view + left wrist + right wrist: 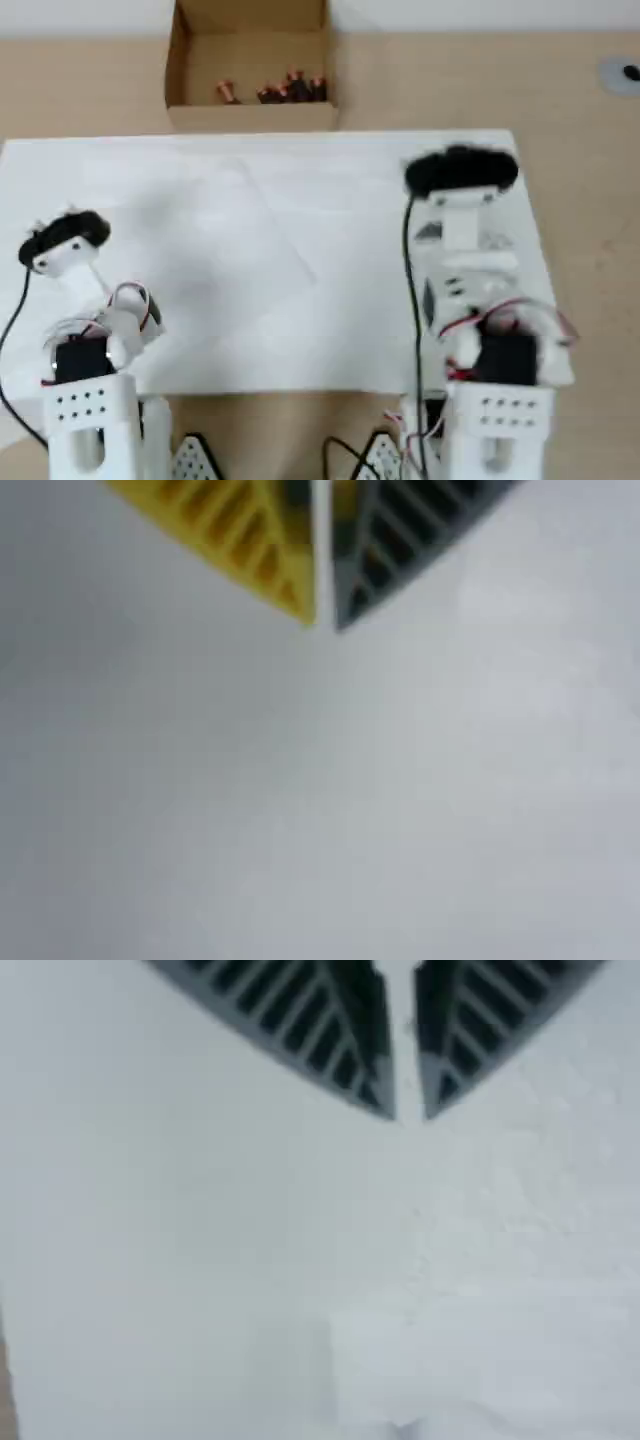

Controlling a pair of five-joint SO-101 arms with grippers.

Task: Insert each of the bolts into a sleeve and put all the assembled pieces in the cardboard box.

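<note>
Both arms sit low at the near end of the sheet (pixel 260 260), and neither one is carrying anything. The left pincer (pixel 322 620) has its yellow and dark tips brought together with barely a sliver between them, nothing caught there, just white sheet beneath. The right pincer (pixel 405 1110) is in the same state, tips drawn close with only a thin gap and nothing held. Well ahead of both pincers, past the far edge of the sheet, stands the box (pixel 180 70), and inside it lies a cluster of coppery pieces (pixel 285 90) against its near wall. Every piece I can spot is in there, so I'd call the job done or as good as. Whether each bolt is seated in its sleeve is too small to tell.
</note>
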